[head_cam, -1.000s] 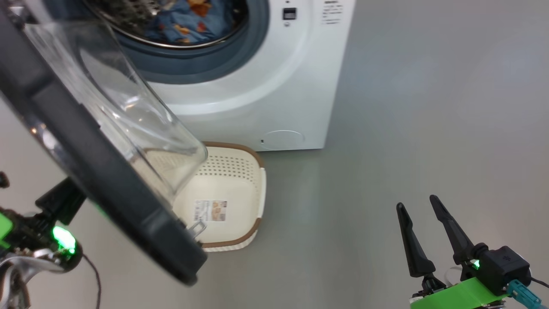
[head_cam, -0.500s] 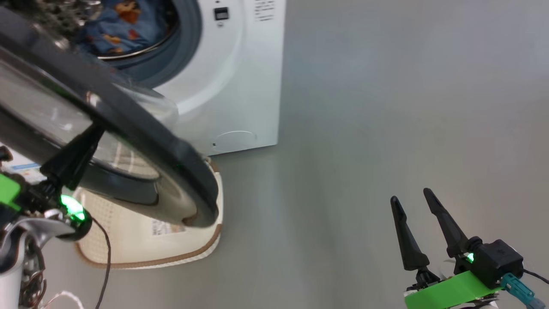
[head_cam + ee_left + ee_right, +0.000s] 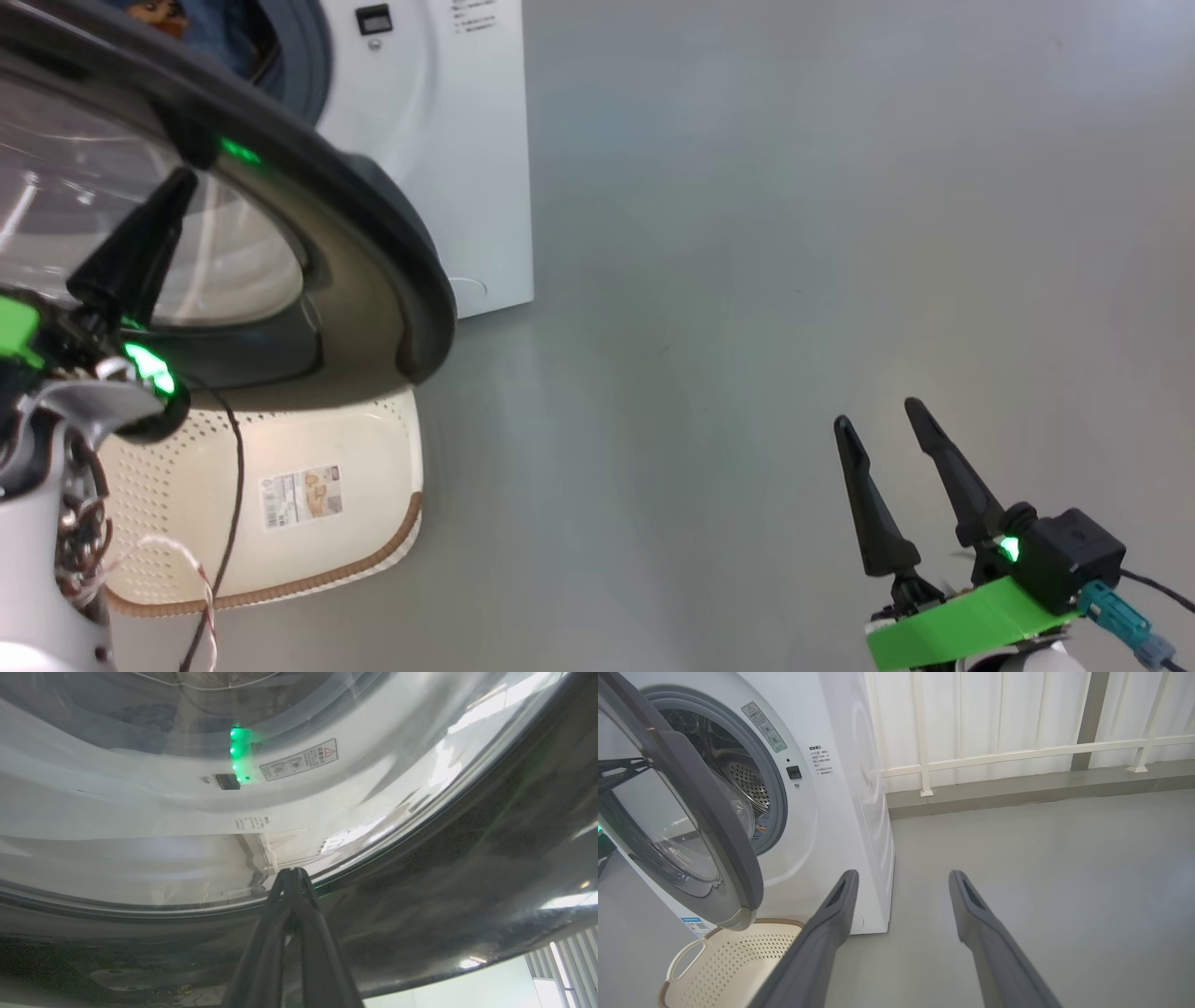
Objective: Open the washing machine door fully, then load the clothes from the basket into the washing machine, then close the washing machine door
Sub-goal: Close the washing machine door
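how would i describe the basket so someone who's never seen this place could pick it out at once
Find the big white washing machine on the grey floor, its round black-rimmed door swung open. On the floor just below that door sits the basket: cream, perforated, with a brown woven-look rim and a paper label on its bottom.

Left shut, right wide.
Holds dark two-fingered left gripper (image 3: 177, 187) pinched tip to tip, slanting up from green-lit wrist (image 3: 140, 369); holds dark two-fingered right gripper (image 3: 878, 415) low, fingers parted wide, empty.
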